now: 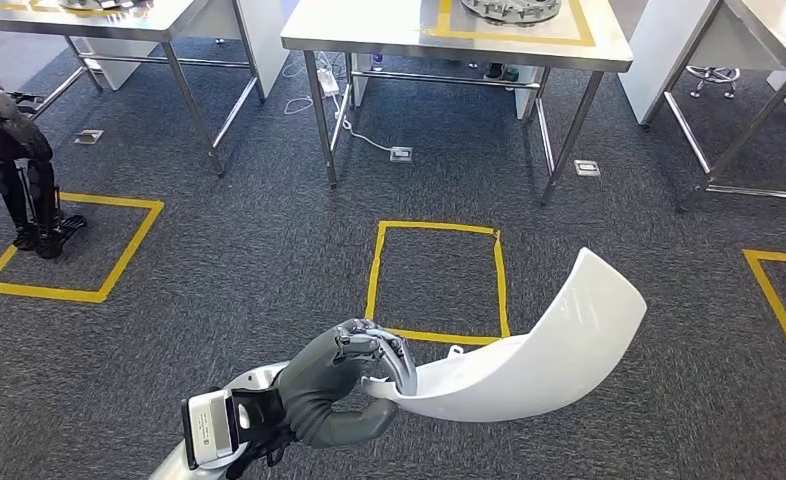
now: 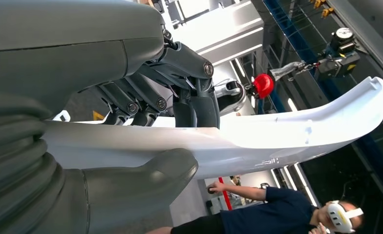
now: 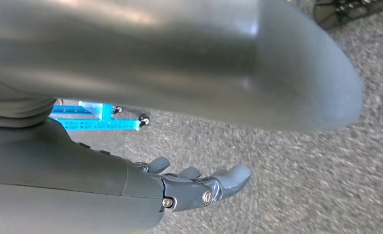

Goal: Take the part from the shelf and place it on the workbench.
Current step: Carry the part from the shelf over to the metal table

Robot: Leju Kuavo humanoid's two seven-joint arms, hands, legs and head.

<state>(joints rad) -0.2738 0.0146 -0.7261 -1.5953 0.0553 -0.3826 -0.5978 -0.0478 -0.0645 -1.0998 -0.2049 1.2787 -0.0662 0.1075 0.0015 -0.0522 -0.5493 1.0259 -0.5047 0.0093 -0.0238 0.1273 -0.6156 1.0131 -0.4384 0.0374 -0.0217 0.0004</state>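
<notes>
Grey carpet with yellow tape squares (image 1: 436, 283) and steel workbenches (image 1: 456, 38) ahead; my left hand (image 1: 344, 385) grips the curved white part (image 1: 539, 355) by one end. Left wrist: fingers (image 2: 195, 105) wrap the part's edge. Right wrist: my right hand (image 3: 189, 187) holds nothing, fingers apart over carpet

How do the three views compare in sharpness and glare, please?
Head view: evenly lit and sharp, with the curved white part bright but not blown out in the left hand. Left wrist view: the thumb is close and soft, and ceiling lights glare behind the part. Right wrist view: the near grey thumb is badly blurred and the carpet is smeared; the fingers read fairly sharp.
</notes>
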